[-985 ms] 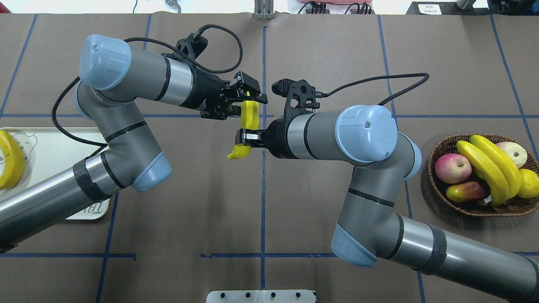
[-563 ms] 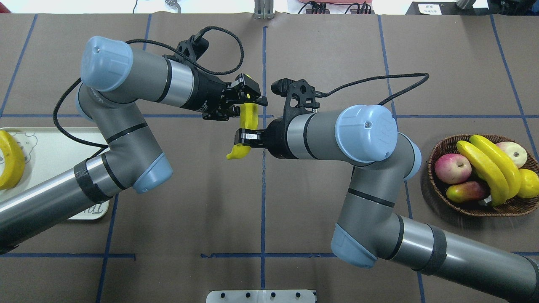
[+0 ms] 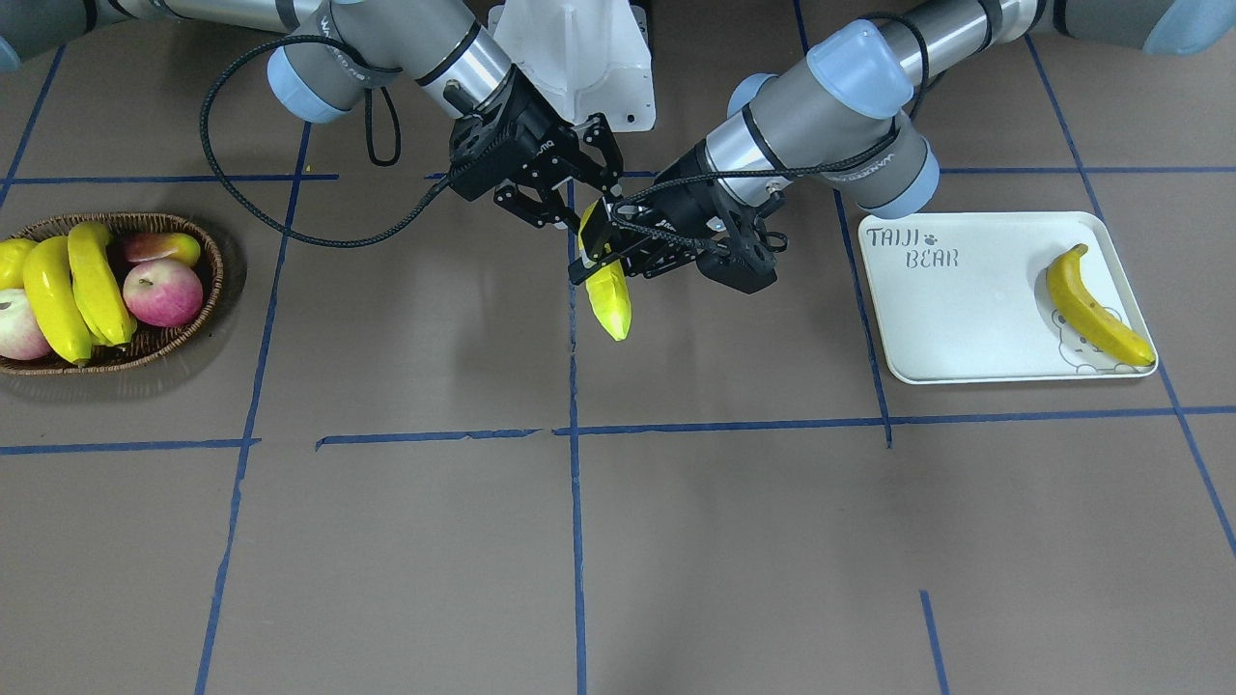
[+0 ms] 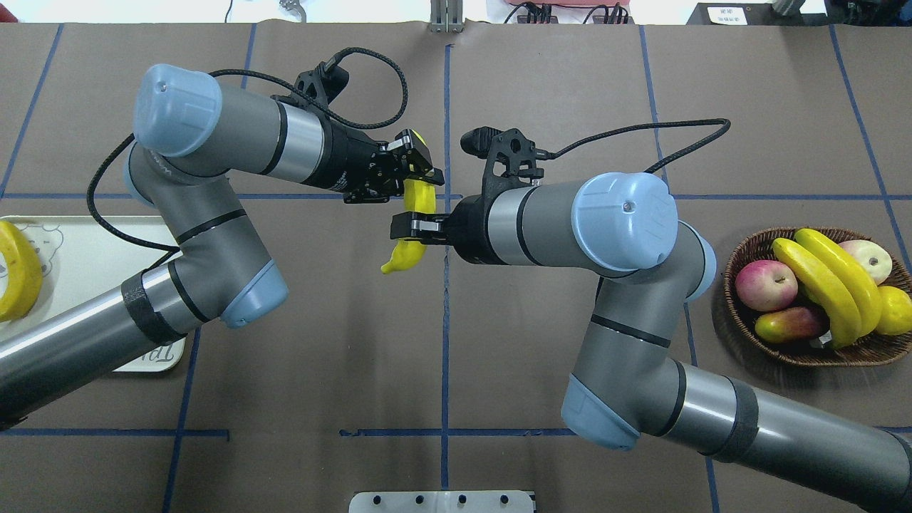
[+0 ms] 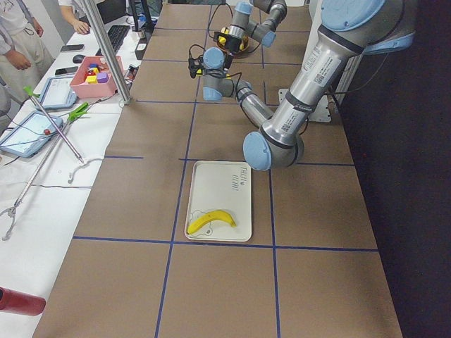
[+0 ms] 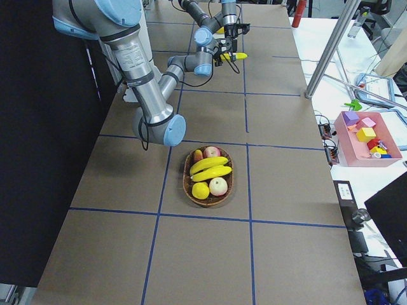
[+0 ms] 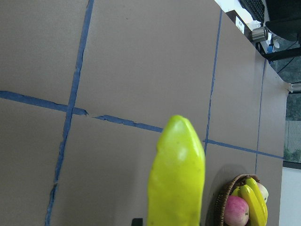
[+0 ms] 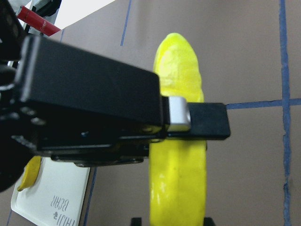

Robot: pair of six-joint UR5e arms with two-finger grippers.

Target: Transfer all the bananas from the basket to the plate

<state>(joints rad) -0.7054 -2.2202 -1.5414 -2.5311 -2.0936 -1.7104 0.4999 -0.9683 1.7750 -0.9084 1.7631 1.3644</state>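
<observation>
At the left edge of the surface (image 4: pixel 320 342) lies the plate (image 4: pixel 71 263), partly under the left arm (image 4: pixel 214 242). A darker banana (image 4: pixel 18 274) rests on it along the side nearest that edge. The front view shows it over the bear drawing, at the end away from the lettering.

The left arm reaches toward the surface's middle. The left claw (image 4: pixel 415 184) is narrowed onto the far end of the held banana (image 4: pixel 418 199), with one finger on each side lying against the peel. The tip pokes out just beyond the fingers. This bright yellow fruit hangs in the air above the middle of the surface, over the blue tape line down the centre. Only the two claws touch it.

Just right of it, the right claw (image 4: pixel 407 228) is opening around the same fruit's middle, nearer the robot than the left claw. The near tip hangs free past its grip.

Near the right edge sits the basket (image 4: pixel 776 350). Two bananas (image 4: pixel 830 288) lie side by side across its top, touching each other. Beside and beneath them are a red apple (image 4: pixel 766 285), a pale round fruit (image 4: pixel 869 260), a red-green fruit (image 4: pixel 787 324) and a yellow round fruit (image 4: pixel 896 310).
</observation>
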